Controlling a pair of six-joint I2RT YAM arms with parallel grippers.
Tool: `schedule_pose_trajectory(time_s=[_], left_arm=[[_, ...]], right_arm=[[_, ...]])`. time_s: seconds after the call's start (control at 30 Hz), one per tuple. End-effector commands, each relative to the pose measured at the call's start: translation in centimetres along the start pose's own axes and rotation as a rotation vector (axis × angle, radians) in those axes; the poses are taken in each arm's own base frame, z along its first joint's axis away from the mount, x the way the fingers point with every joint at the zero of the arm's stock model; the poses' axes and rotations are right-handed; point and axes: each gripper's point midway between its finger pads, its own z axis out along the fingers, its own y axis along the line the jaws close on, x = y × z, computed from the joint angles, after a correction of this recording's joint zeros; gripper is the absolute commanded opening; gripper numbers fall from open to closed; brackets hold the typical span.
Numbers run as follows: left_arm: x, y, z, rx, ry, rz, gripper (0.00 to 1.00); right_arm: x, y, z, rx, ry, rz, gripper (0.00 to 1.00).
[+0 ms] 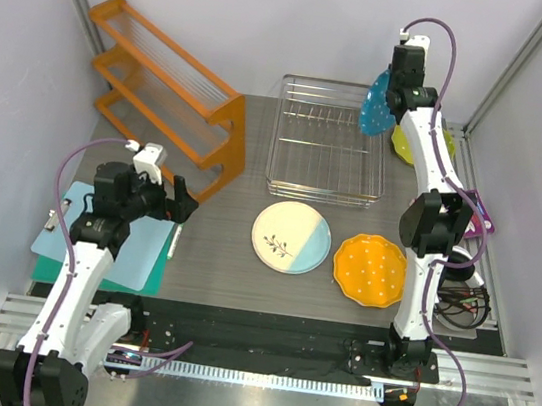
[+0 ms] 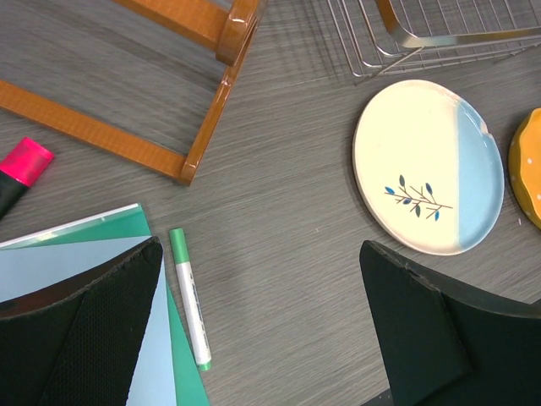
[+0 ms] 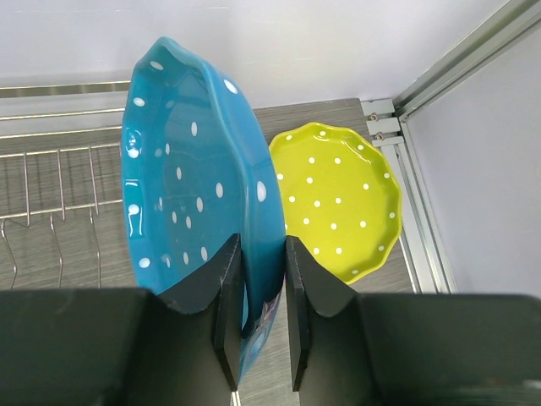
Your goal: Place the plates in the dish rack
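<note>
My right gripper (image 3: 260,309) (image 1: 395,92) is shut on the rim of the blue dotted plate (image 3: 190,199) (image 1: 376,103), holding it on edge above the right end of the silver wire dish rack (image 1: 328,140) (image 3: 51,144). The lime-green dotted plate (image 3: 334,199) (image 1: 409,142) lies flat on the table to the right of the rack. In front of the rack lie the cream and light-blue plate (image 1: 291,237) (image 2: 427,165) and the orange dotted plate (image 1: 370,269) (image 2: 528,169). My left gripper (image 1: 172,201) (image 2: 262,326) hangs open over bare table, left of the cream plate.
An orange slatted shelf (image 1: 165,92) (image 2: 182,93) stands at the back left. A green marker (image 2: 189,296), a pink marker (image 2: 21,169) and blue-green folders (image 1: 103,245) lie under my left arm. Cables (image 1: 460,295) sit at the right edge.
</note>
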Motion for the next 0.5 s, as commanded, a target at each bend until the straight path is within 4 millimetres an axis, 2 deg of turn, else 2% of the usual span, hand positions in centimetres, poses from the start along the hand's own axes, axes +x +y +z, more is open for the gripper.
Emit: schedule_pose_trajectory(time_s=[0.0,0.23,0.33,0.47], left_arm=[[-1.5,-0.4,0.3,0.028,-0.052,0.027,1.00],[-1.2,-0.3,0.6,0.028,-0.045,0.022,0.99],[-1.0,-0.3,0.7,0.029,-0.047,0.019,0.99],[-1.0,-0.2,0.7,0.027,-0.052,0.024,1.00]], right_arm=[[-3.5,-2.4,-1.5,0.052,-0.093,0.025,0.01],[-3.8,-3.8,-1.8,0.070,-0.096,0.025,0.01],[-3.5,-4.0,-1.6,0.072,-0.089,0.027,0.01],[-4.1,-4.3,-2.2,0.073,-0.100,0.027,0.01]])
